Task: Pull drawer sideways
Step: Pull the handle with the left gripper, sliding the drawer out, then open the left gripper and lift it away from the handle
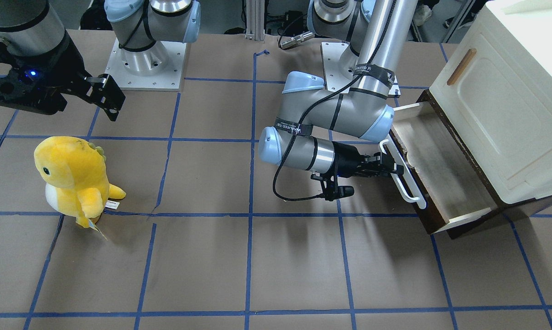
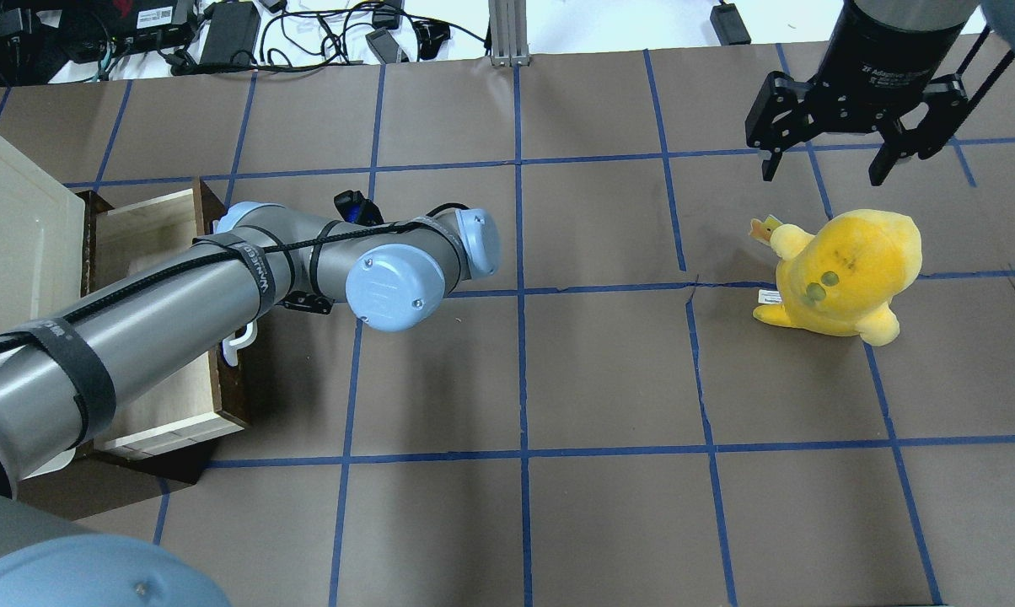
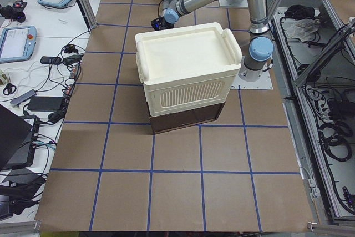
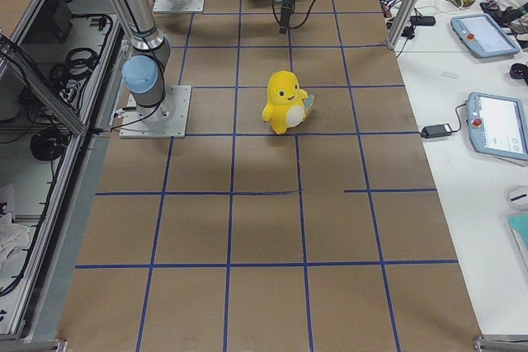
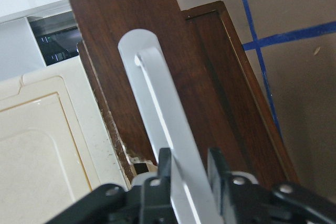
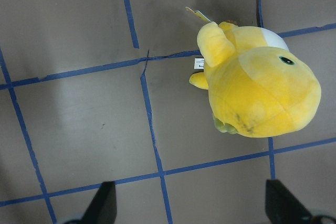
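The drawer stands pulled out from under the cream cabinet, its pale wood inside showing. My left gripper is opening around its long white bar handle, near the middle of the bar. In the left wrist view the fingers sit on either side of the handle, against the dark brown front. In the overhead view my left arm hides that gripper; the open drawer shows beneath it. My right gripper is open and empty, held above the table.
A yellow plush dinosaur stands on the brown table near my right gripper; it also shows in the right wrist view. The cabinet door has a small wooden handle. Blue tape lines grid the table.
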